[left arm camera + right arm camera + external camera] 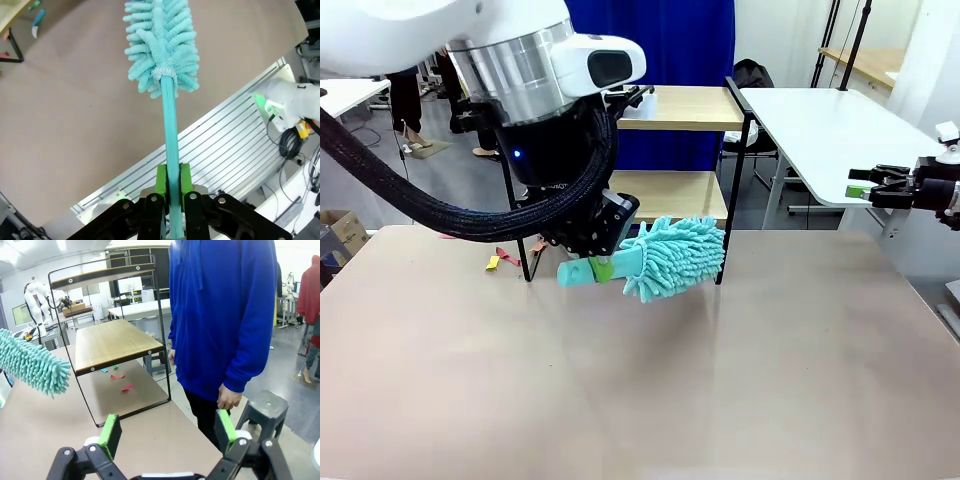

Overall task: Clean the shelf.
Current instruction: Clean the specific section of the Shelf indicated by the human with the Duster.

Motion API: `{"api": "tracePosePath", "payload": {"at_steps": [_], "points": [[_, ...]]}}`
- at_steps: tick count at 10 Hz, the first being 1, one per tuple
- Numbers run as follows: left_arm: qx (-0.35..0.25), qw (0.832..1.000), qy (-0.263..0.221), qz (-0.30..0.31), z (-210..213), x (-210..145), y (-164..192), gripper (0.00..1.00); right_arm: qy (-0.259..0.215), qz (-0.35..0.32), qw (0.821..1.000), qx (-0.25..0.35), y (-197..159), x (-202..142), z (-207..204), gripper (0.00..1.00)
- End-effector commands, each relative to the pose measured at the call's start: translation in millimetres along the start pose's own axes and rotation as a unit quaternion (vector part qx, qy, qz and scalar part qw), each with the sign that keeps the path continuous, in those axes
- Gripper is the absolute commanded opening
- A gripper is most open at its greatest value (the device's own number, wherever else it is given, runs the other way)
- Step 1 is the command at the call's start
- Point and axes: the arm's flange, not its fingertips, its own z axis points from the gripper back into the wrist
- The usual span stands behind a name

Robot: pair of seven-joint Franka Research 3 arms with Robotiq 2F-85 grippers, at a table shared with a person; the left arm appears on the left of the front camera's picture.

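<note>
The shelf stands at the far middle of the tan table, two light wood boards in a thin black frame. My left gripper is shut on the handle of a teal fluffy duster, held low just in front of the shelf's lower board. In the left wrist view the green pads clamp the handle, and the duster head points away over the table. My right gripper hovers open at the far right, facing the shelf in its own view with nothing between its fingers.
Small red, yellow and teal paper scraps lie on the table under and beside the shelf. A person in a blue hoodie stands behind the shelf next to a grey stool. A white table stands at the back right.
</note>
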Motion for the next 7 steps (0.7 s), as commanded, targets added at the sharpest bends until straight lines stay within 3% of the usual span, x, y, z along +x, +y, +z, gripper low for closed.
{"api": "tracePosePath", "payload": {"at_steps": [1,4,7], "points": [[0.003,1.0,-0.017,-0.006,12,-9,-1,0.13,-0.001,0.007,1.0,0.001,3,3,-2,1.0],[0.009,0.999,-0.002,0.036,-29,12,-18,0.13,-0.001,0.007,1.0,0.001,3,3,-2,1.0],[0.027,0.994,-0.038,0.103,-77,31,-37,0.13,-0.001,0.007,1.0,0.001,3,3,-2,1.0]]}}
